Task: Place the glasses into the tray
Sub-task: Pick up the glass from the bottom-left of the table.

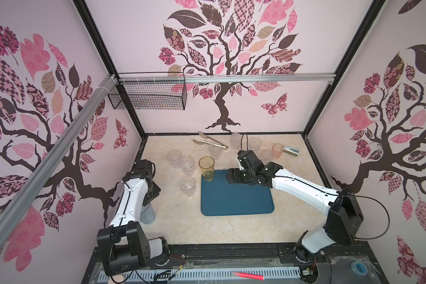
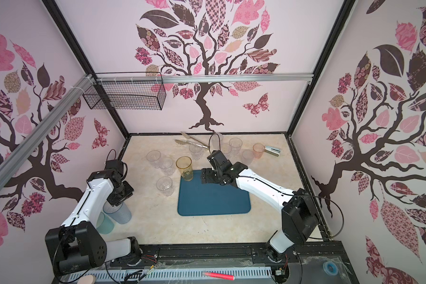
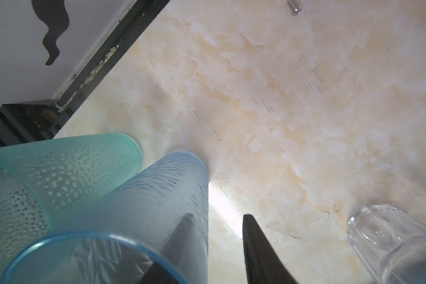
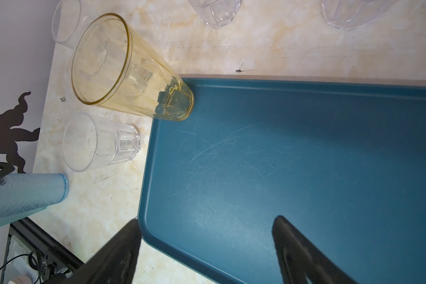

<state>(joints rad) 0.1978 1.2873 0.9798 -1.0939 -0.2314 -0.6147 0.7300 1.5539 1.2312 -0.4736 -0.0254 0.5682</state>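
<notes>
The teal-blue tray (image 1: 236, 204) (image 2: 214, 201) (image 4: 305, 159) lies mid-table. A tall amber glass (image 1: 206, 169) (image 2: 184, 169) (image 4: 123, 71) stands upright on its far left corner. My right gripper (image 1: 228, 175) (image 4: 207, 220) hovers open over the tray's far edge, holding nothing. Near the left wall a frosted blue glass (image 2: 118, 212) (image 3: 145, 209) stands beside a green glass (image 2: 103, 222) (image 3: 59, 172). My left gripper (image 3: 217, 216) straddles the blue glass's wall, one finger inside and one outside with a gap, open. Three clear glasses (image 1: 187, 166) stand left of the tray, several more at the back (image 1: 254, 145).
Steel tongs (image 1: 210, 142) lie at the back of the table. A small stapler (image 1: 291, 150) sits at the back right beside a pink glass (image 1: 278, 150). A clear glass (image 3: 391, 246) stands close to my left gripper. A wire basket (image 1: 148, 97) hangs on the back wall.
</notes>
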